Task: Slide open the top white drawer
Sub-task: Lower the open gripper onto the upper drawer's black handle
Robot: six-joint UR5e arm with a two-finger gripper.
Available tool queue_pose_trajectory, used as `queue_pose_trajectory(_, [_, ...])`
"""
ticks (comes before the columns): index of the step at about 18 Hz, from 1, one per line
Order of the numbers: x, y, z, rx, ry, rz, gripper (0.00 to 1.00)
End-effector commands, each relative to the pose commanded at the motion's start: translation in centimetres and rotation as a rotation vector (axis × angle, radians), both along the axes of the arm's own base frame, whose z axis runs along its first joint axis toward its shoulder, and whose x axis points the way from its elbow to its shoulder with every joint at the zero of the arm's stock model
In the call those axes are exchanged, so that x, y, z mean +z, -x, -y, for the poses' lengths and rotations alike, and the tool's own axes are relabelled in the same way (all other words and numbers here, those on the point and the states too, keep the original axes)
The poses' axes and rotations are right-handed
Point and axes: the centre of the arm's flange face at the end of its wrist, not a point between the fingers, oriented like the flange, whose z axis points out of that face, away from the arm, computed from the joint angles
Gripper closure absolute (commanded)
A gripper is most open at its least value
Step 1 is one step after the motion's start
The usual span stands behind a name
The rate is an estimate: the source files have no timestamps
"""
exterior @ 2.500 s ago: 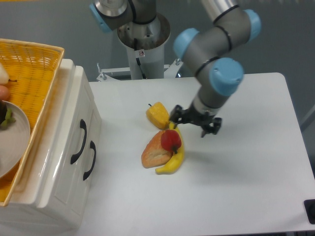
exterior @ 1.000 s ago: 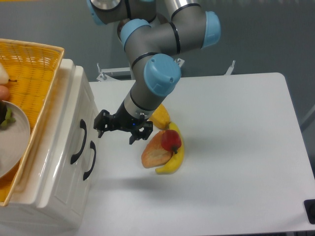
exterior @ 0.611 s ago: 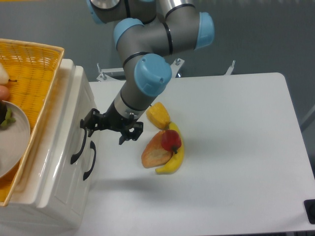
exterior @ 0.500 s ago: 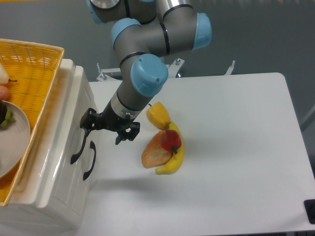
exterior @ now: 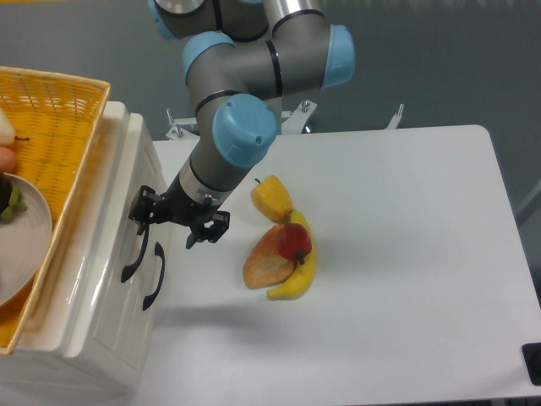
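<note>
Camera view has your tool (exterior: 176,222) right up against the cabinet front at the desk's left edge, fingers spread apart and holding nothing. The top white drawer (exterior: 127,199) sits shut, flush with the cabinet face, as does the lower drawer (exterior: 127,326) under it, which carries a matching black handle (exterior: 153,277). The relation that matters: the top drawer's black handle (exterior: 135,245) is a curved bar whose long axis runs along the drawer front, from upper end near the tool down toward the near-left corner of the desk. The tool sits at that upper end, one finger (exterior: 139,207) at or just behind the bar and the other (exterior: 207,228) on the desk side, so the bar looks to lie between them. I can't tell from this angle whether either finger touches the bar yet. My read: you're at the reach-and-hook step, drawer travel not started. The drawer should slide out toward the desk's right, roughly square to the handle axis, so pull that way, not along the bar. Watch the food: the yellow piece (exterior: 271,198), the red apple (exterior: 293,242), the banana (exterior: 297,266) and the orange-brown bread roll lie near the desk's middle, in line with the pull. The yellow woven basket (exterior: 59,127) on top of the cabinet is not involved.
</note>
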Motion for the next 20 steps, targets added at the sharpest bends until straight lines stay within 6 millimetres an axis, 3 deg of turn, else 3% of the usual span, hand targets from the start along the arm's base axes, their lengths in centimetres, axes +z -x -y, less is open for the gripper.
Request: queue_pose_trajectory(20, [0.15,-0.37,-0.70,-0.009,-0.013,0.003,0.23])
